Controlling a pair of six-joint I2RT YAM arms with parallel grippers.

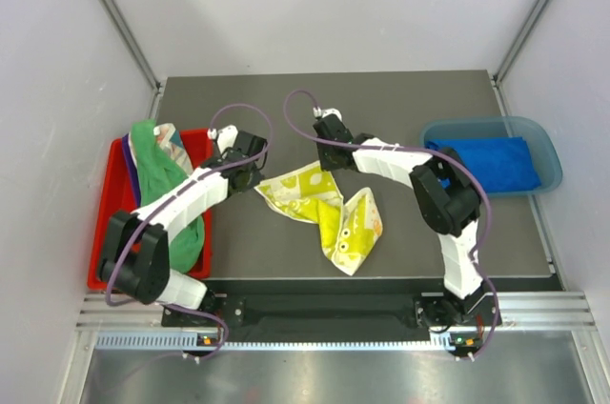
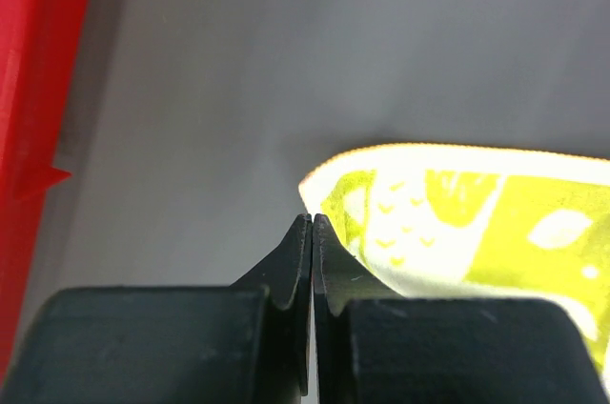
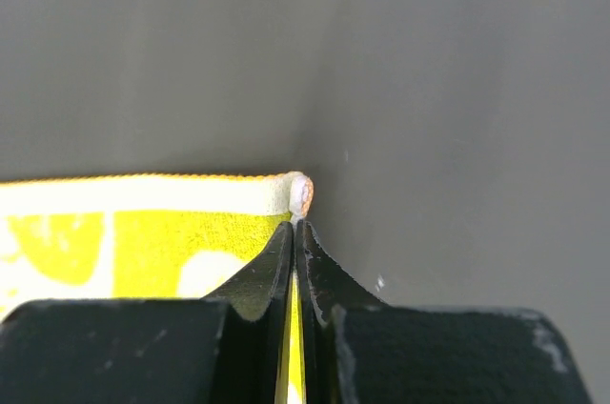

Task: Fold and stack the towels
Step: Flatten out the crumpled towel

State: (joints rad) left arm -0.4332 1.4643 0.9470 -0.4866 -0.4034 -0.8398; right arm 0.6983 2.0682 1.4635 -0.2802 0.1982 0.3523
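The tray (image 1: pixel 103 250), red, sits at the bench's (image 1: pixel 400 99) 9 o'clock edge. A loose heap lies in it: a green towel (image 1: pixel 157 171) on top, draped from the tray's 12 o'clock end down to near its 5 o'clock corner, where it stays inside the rim. A purple towel (image 1: pixel 130 168) shows as a thin edge under it at 9 o'clock. A scrap of white cloth (image 1: pixel 172 137) with orange marks peeks out at 1 o'clock.

The bin (image 1: pixel 550 164), translucent blue, stands at the bench's 3 o'clock edge. It holds a blue towel (image 1: pixel 486 162), folded flat and filling most of its floor.

The yellow towel (image 1: pixel 329 213) lies in the middle of the bench, between the two containers and apart from both. It is unfolded and rumpled, pale yellow with green print. One end is bunched and turned over at 5 o'clock, showing a brighter side with white spots.

The left tool (image 2: pixel 313 218) is at the towel's 10 o'clock corner, jaws pressed together. The hemmed corner lies against the right finger. Whether cloth is caught between them I cannot tell.

The right tool (image 3: pixel 294 225) is at the 12 o'clock corner, jaws closed on the cloth. A yellow strip shows between the fingers, and the stitched corner curls just above the tips.
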